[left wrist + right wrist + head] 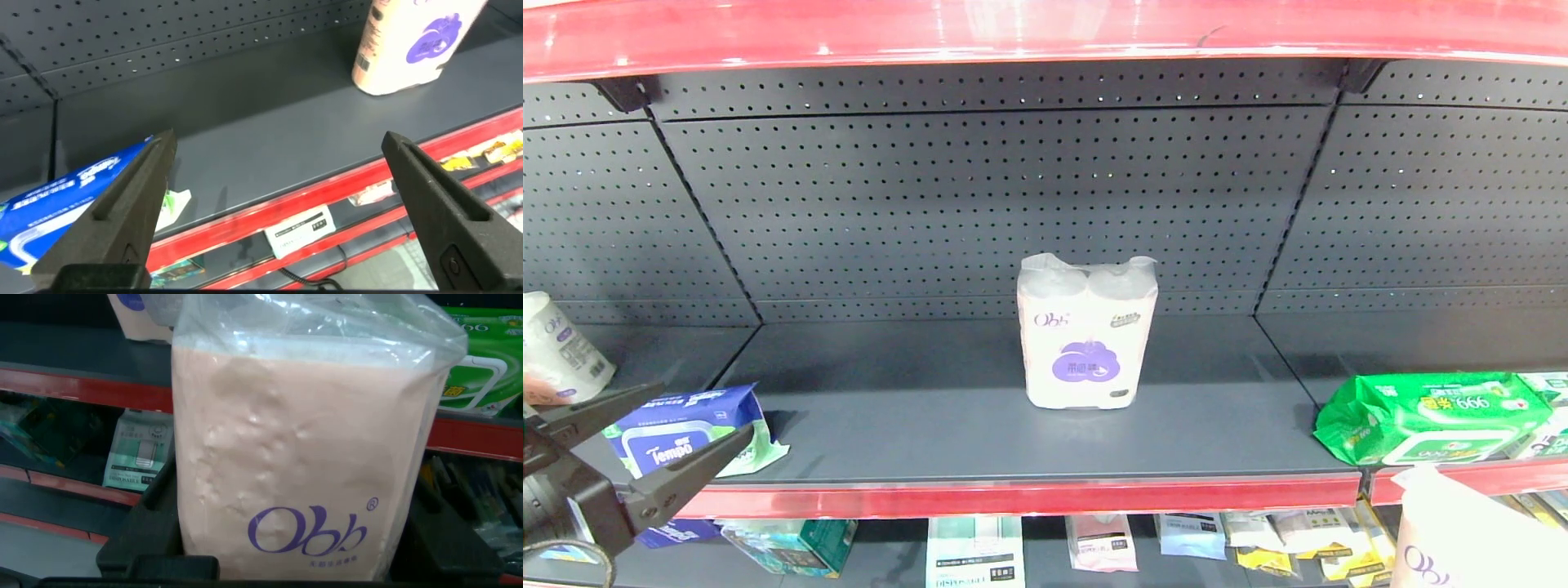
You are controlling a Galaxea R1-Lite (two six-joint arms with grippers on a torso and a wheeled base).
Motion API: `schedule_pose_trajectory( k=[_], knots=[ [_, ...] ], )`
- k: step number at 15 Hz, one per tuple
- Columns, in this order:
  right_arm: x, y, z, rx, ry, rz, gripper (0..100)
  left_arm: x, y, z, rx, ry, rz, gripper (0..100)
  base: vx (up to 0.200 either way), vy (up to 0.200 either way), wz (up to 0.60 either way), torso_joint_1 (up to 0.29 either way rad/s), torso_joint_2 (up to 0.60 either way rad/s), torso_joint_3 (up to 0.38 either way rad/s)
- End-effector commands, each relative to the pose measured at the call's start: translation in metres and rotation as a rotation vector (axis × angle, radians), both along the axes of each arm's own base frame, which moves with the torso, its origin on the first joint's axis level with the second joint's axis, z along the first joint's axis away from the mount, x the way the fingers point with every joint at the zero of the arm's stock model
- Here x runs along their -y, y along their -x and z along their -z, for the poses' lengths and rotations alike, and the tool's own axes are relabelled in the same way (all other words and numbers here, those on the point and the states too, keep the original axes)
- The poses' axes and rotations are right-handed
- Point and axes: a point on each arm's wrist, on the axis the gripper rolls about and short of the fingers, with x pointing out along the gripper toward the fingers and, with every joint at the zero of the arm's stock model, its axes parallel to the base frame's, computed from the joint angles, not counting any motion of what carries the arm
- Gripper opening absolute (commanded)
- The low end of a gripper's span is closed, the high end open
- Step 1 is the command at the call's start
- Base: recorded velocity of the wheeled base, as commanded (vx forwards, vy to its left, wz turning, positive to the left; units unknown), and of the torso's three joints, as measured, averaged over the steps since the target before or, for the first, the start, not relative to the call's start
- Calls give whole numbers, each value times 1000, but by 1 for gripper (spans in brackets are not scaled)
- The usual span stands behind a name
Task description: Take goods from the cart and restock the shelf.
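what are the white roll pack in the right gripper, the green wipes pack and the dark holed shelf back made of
White roll pack: paper rolls, seemingly, under glossy clear plastic film, crinkled. Green wipes pack: soft shiny plastic, creased. Dark holed shelf back: probably matte painted sheet metal.

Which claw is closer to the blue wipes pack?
Left. The left gripper hovers open right in front of the blue wipes pack; the right gripper is far across, holding a tissue pack.

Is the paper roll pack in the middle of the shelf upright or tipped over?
Upright. The pack stands on its base on the shelf, roll ends on top.
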Motion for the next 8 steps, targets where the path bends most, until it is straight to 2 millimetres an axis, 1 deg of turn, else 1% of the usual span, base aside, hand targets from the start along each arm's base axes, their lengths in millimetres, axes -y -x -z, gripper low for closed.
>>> schedule_pose_trajectory(
  k=[1, 8],
  knots=[
    [0, 0, 0, -1, 1, -1, 0, 0, 0, 0, 0, -1, 2, 100, 0, 0, 0, 0, 0, 0],
    [0, 0, 0, -3, 1, -3, 0, 0, 0, -1, 6, -1, 2, 100, 0, 0, 0, 0, 0, 0]
  ],
)
